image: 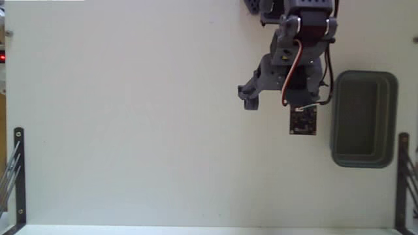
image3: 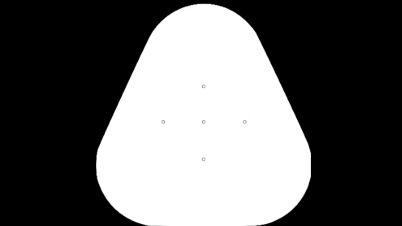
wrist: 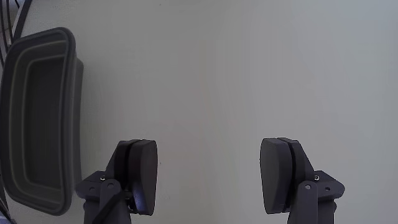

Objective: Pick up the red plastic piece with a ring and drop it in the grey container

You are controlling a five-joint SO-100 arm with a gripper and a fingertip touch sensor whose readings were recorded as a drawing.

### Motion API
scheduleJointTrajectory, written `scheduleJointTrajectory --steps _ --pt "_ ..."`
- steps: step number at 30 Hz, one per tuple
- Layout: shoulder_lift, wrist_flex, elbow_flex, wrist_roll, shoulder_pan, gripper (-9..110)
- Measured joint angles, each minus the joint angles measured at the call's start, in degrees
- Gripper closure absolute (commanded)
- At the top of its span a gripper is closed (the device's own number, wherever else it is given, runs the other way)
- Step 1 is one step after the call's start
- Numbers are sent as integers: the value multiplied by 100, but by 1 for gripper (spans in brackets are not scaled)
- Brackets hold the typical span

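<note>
The end effector (wrist: 208, 180) is open wide in the wrist view: the two dark fingers (wrist: 144, 174) stand well apart at the bottom edge, and btw them only bare worktop (wrist: 236, 74) shows. It holds nothing and touches nothing that I can see. The inner faces of both fingers are flat and empty.

The container (wrist: 37, 118) is the landmark. In the wrist view it lies at the left edge, just beside the left finger, w/ its thick rim and darker inside visible; what shows of the inside looks empty. The end effector is next to the container, not over it.

In the fixed view the arm (image: 297, 59) enters from the top edge and reaches downward in the picture, to the left of the container (image: 364, 119). A small circuit board (image: 303, 121) hangs at the arm's lower end, near the container's left rim but apart from it. A grey part of the arm sticks out to the left, away from the container. A red and white cable runs along the arm. The end effector itself is not clear in this view, as the arm's body covers it.

The red piece I cannot find in either view; it is not in the visible part of the container, nor on the worktop (image: 130, 130) around it.
</note>
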Motion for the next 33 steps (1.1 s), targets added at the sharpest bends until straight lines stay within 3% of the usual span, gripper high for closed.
scheduleJointTrajectory --steps 33 --pt "0 0 0 0 0 -9"
